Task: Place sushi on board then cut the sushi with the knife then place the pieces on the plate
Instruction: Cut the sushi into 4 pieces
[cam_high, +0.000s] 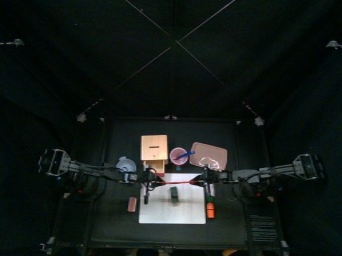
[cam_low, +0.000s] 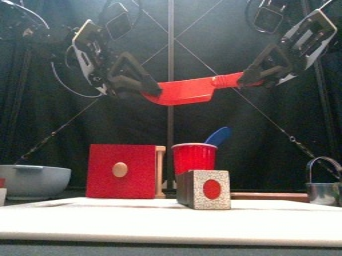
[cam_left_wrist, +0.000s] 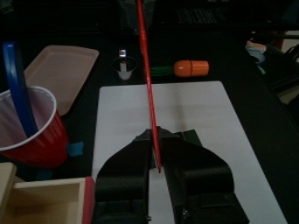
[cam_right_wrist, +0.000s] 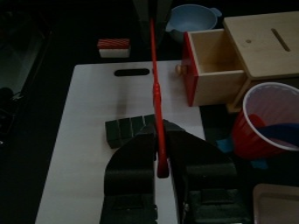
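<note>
A red toy knife hangs level, high over the white board. Both grippers are shut on it: my left gripper on the blade end, my right gripper on the handle end. Each wrist view shows the knife edge-on, running out from between that gripper's jaws. Below it, a dark green sushi roll with a red centre sits on the board. The pink tray lies at the back right.
A red cup holding a blue knife stands behind the board, beside the wooden box with its red drawer front. The blue-grey bowl is at the left, a metal cutter at the right. An orange toy and a red-and-white toy lie off the board.
</note>
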